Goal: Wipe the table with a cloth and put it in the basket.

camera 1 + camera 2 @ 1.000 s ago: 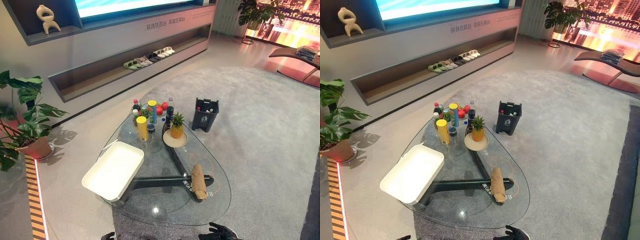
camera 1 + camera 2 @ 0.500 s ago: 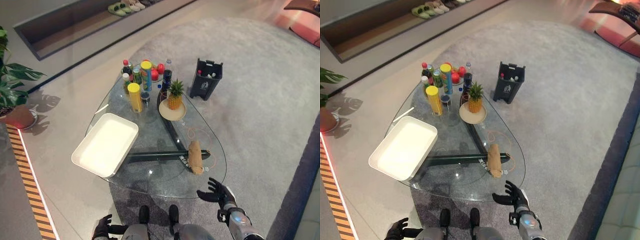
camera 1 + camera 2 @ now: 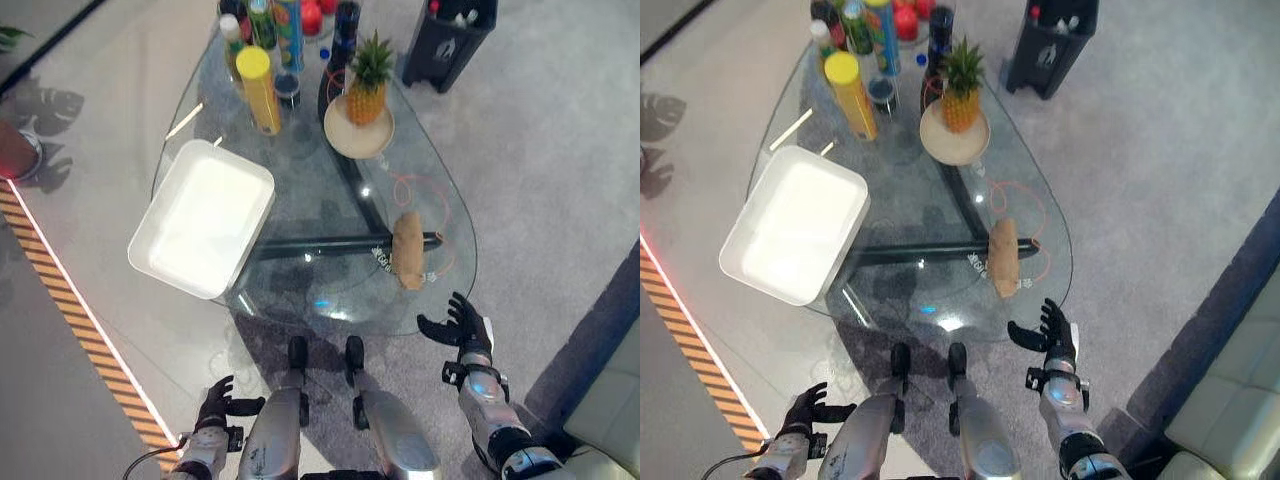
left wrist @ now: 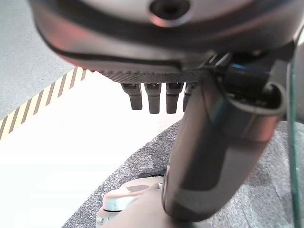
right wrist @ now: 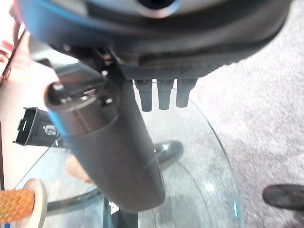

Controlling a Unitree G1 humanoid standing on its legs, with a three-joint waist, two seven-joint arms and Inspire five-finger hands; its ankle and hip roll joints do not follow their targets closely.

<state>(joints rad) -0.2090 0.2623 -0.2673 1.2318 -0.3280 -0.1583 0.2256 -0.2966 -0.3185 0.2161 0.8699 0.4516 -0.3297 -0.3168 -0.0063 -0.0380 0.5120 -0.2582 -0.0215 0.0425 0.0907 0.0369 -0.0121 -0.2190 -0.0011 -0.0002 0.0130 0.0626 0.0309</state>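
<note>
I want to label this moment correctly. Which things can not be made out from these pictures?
- Bottles at the table's far end: cut off by the eye views' top edge.
- Black bin contents: too small, also cut off.
- Cloth in the right wrist view: mostly hidden behind the right robot hand thumb.
- Left robot hand shows beside the table.

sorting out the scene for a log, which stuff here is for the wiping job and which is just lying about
For the job:
rolled tan cloth
clear glass table
white rectangular basket
open right hand
open left hand

Lying about:
pineapple on a round plate
yellow tube can
black bin
</note>
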